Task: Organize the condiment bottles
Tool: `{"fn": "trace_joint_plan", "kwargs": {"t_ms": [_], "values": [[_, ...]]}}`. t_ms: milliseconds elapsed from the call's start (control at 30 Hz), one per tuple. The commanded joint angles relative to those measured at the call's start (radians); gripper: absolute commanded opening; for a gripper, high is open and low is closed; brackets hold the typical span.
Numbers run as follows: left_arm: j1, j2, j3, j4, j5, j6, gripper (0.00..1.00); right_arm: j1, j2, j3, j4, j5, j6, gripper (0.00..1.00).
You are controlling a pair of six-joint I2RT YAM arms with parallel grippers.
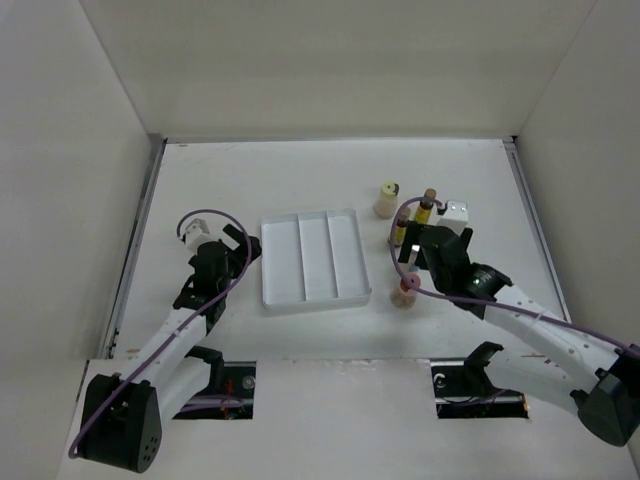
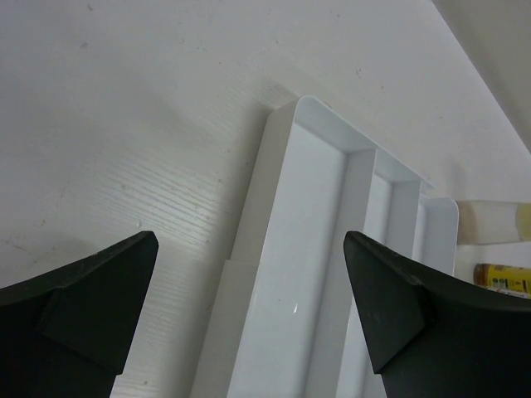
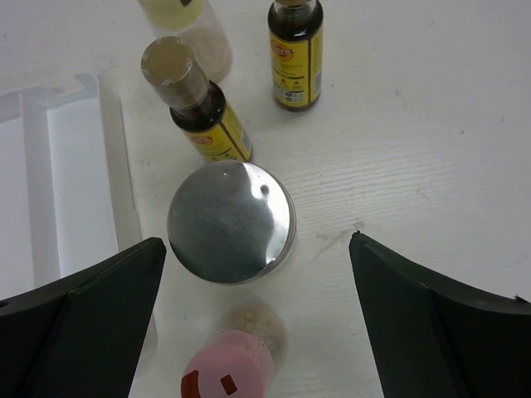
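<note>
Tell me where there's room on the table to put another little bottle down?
All three slots of the white tray are bare. So is the wide table strip between the tray and the back wall. It's crowded right of the tray: the yellow-capped bottle, brown-capped bottles, silver-capped bottle and pink-capped bottle bunch together, the right gripper open above the silver one.

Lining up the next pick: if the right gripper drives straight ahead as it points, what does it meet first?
Probably the silver-capped bottle: its cap sits centered between the open fingers of the right gripper, though depth is unclear.
</note>
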Motion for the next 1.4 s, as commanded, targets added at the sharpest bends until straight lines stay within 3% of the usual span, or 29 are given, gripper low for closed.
{"fn": "trace_joint_plan", "kwargs": {"t_ms": [0,167,333,500,600,833,967,1167,1367], "values": [[-0.012,-0.005,0.021,0.049,-0.01,0.007,1.0,-0.026,0.03,0.04,0.086,-0.057,-0.016,1.0],[-0.019,0.023,0.024,0.061,-0.007,0.004,1.0,-0.054,0.094,0.046,0.176,-0.088,-0.04,0.99],[-0.021,0.011,0.011,0.064,-0.007,-0.002,1.0,-0.072,0.185,0.075,0.212,-0.096,-0.053,0.88],[-0.009,-0.026,-0.003,0.058,-0.01,0.003,1.0,-0.068,0.206,0.1,0.207,-0.05,-0.068,0.57],[-0.004,-0.025,0.005,0.055,-0.001,0.003,1.0,-0.025,0.171,0.137,0.212,-0.018,-0.097,0.46],[-0.003,-0.022,0.006,0.05,0.001,-0.007,1.0,0.103,0.149,0.276,0.221,-0.021,-0.131,0.44],[0.002,-0.032,-0.012,0.058,-0.009,-0.01,1.0,0.165,0.214,0.335,0.316,-0.057,-0.16,0.44],[0.053,-0.043,-0.035,0.034,-0.003,-0.026,1.0,0.227,0.494,0.502,0.483,-0.205,-0.163,0.43],[0.165,-0.081,-0.061,-0.029,0.031,-0.054,1.0,0.273,0.776,0.741,0.533,-0.26,-0.206,0.43]]}}
